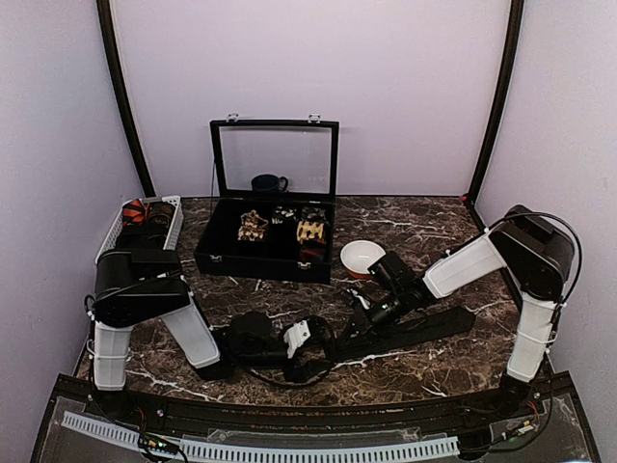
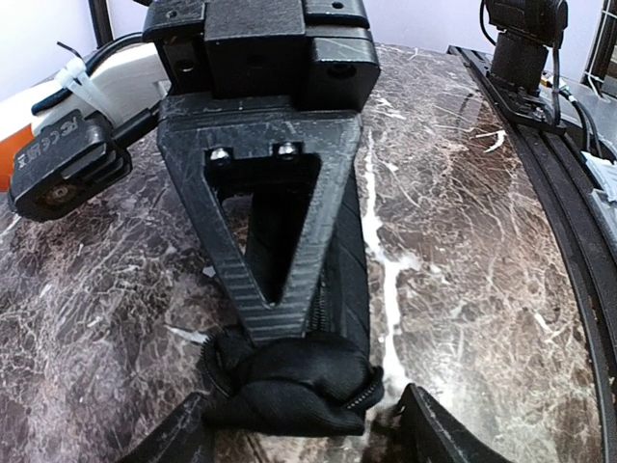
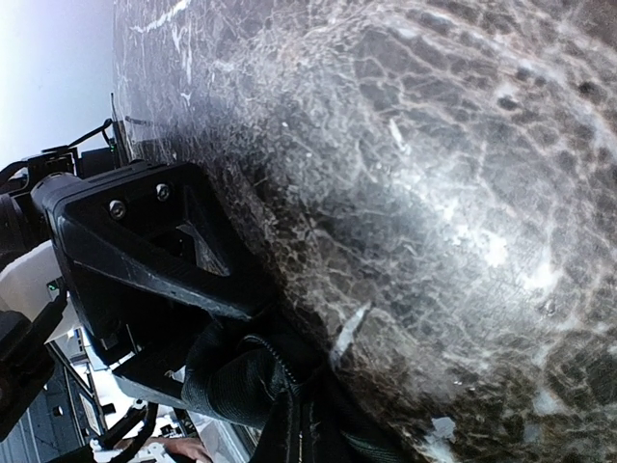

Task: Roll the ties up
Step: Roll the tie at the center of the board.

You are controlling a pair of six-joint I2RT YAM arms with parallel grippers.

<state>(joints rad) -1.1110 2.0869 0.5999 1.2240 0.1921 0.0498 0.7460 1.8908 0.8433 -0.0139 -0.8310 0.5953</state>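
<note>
Black tie [image 2: 289, 386] sits part-rolled on the table [image 2: 463, 241] at near centre, w/ its unrolled tail running off to the right. Left end effector [image 2: 304, 436] is released, its fingers either side of the roll w/o gripping it. Right end effector [image 2: 289, 328] is clenched, tip pressed against the roll; can't tell if any fabric is nipped. Risk: the roll looks soft and loosely wound, so if the right tip lifts or slips before the left closes, it'll prob spring open; an off-centre squeeze could skew the coil

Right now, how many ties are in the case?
3 visible in the case: tan tie left, black-white tie middle, second tan tie right. A reddish bit in front may be a fourth.
</note>
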